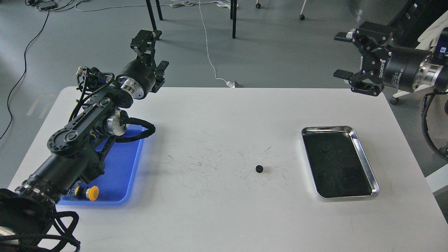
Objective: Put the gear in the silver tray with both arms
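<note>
One small black gear (pixel 259 169) is lying on the white table (pixel 224 217), out in the middle and somewhat nearer the right edge, on a patch of fine dark scuff marks. It is sitting just left of the one silver tray (pixel 364 157), apart from it and not touching its rim. The silver tray is lying flat near the table's right edge, its long sides running toward the far and near edges. On its dark bottom a second small dark piece (pixel 325 148) is showing near the far end; it is too small to tell what it is.

One blue tray (pixel 124 175) is sitting by the left edge of the table, with one yellow-capped push button (pixel 88 193) lying in its near corner. Most of that tray is being hidden by the left arm.

Two arms are in view. The left gripper (pixel 149 49) is hanging above the far left corner of the table, pointing away, and its fingers are spread wide apart and holding nothing. The right gripper (pixel 344 56) is hovering beyond the far right corner, its two fingers spread wide apart and holding nothing. Both grippers are well away from the gear and the silver tray.
</note>
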